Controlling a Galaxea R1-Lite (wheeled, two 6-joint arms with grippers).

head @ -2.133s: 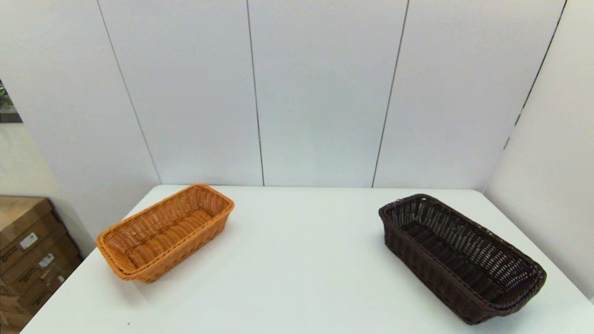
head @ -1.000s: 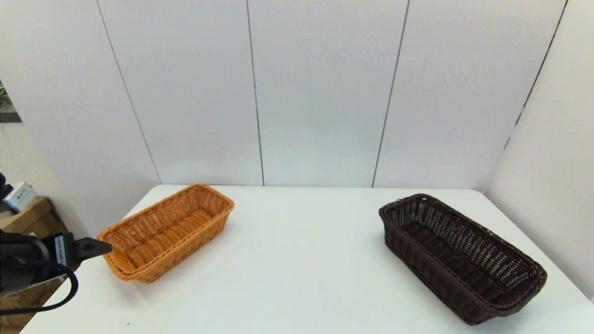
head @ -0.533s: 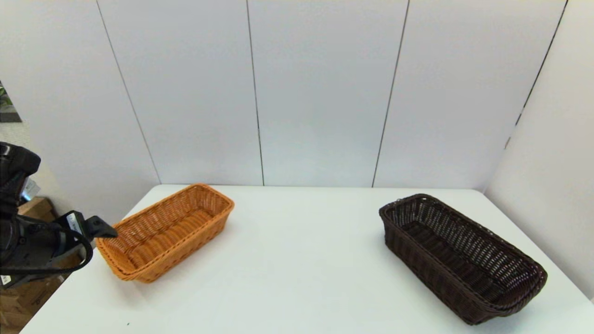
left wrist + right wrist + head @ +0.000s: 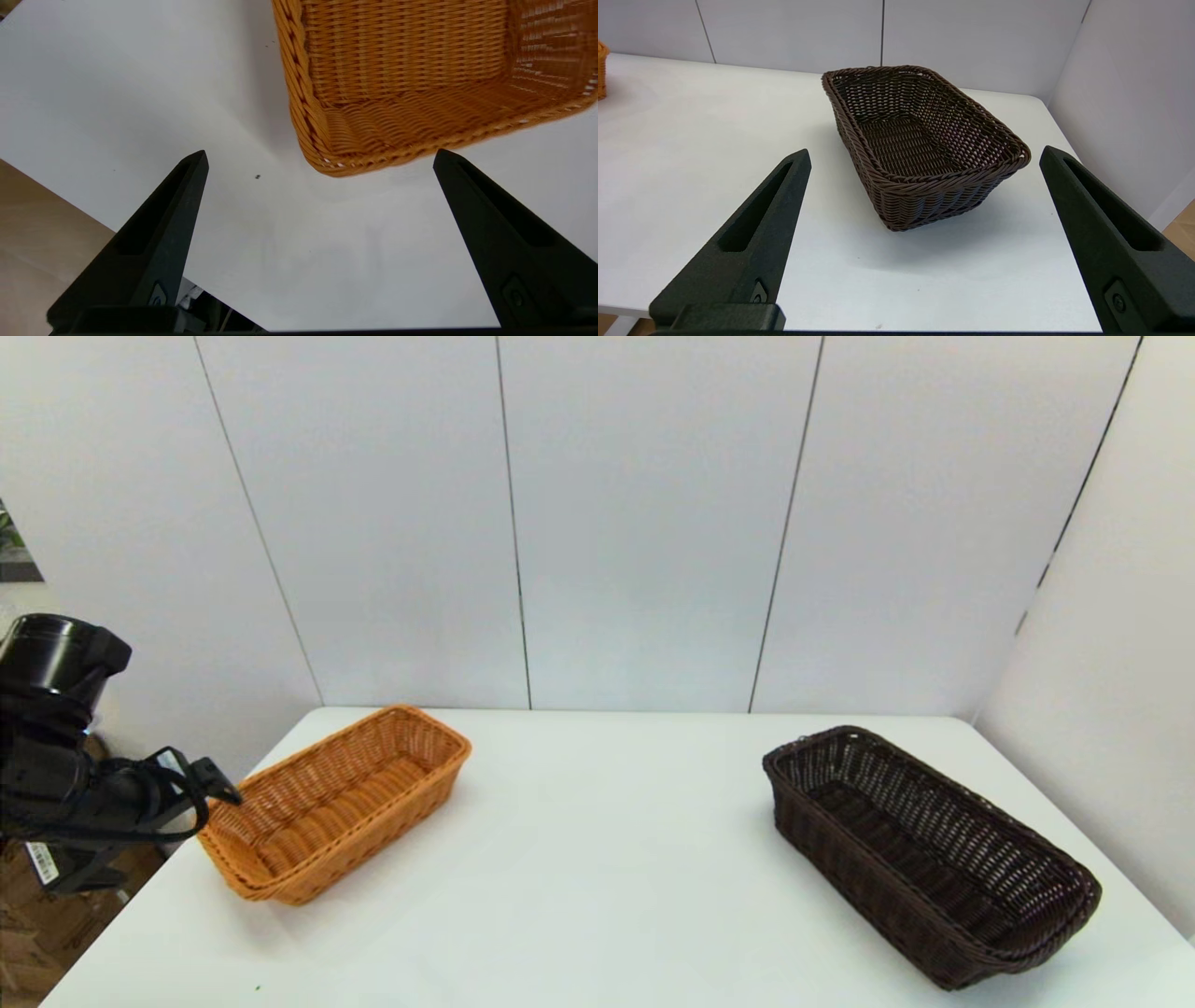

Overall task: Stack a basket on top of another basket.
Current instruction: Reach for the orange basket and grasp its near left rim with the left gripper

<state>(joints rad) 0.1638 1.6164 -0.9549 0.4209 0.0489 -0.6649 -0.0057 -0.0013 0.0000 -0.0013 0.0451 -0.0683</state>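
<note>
At lower left of the head view, our left hand [image 4: 219, 784], fingers spread, nears the orange-tan woven wicker basket [image 4: 336, 803]. The dark brown wicker basket [image 4: 924, 854] sits untouched at lower right on the white desk [image 4: 597, 859]. Next: grip a rim.

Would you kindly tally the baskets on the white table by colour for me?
Orange-tan rectangular woven wicker basket: 1
Dark brown rectangular woven wicker basket: 1
Total: 2 baskets, standing apart on the white table, both empty.
</note>
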